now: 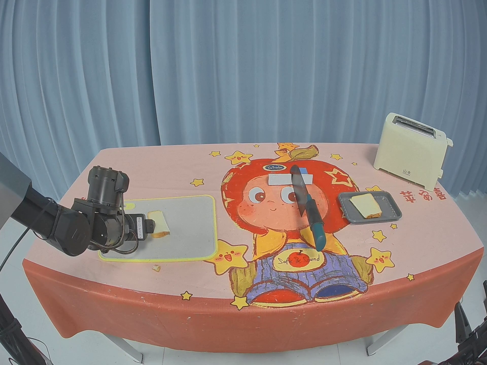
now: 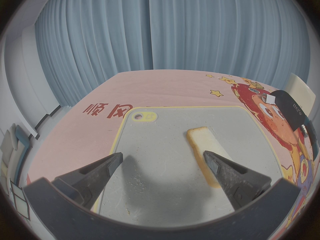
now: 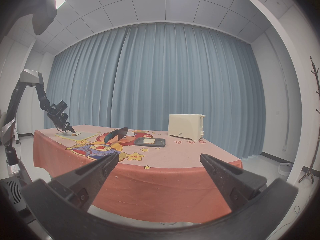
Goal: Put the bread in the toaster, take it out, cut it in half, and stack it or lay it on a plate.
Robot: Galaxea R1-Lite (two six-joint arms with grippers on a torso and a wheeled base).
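Likely step: moving the 2nd half (image 1: 159, 224) off the cutting board (image 1: 187, 224). The 1st half (image 1: 366, 205) lies on the plate (image 1: 393, 210) near the toaster (image 1: 412, 150). The left gripper (image 2: 163, 155) is wide open. Next it should centre, close and carry past the knife (image 1: 308, 206). The left wrist view shows the offset: the bread sits under 1 finger (image 2: 216, 165). The right wrist view shows the right gripper (image 3: 158, 159) wide open and empty, off the table (image 1: 152, 178).

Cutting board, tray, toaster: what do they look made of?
Cutting board: matte grey sheet with a yellow rim, probably plastic. Tray: dark grey, dull finish, thin raised rim; coated metal or plastic, cannot tell. Toaster: smooth cream shell, likely plastic, with a shiny metal-looking slot frame on top.
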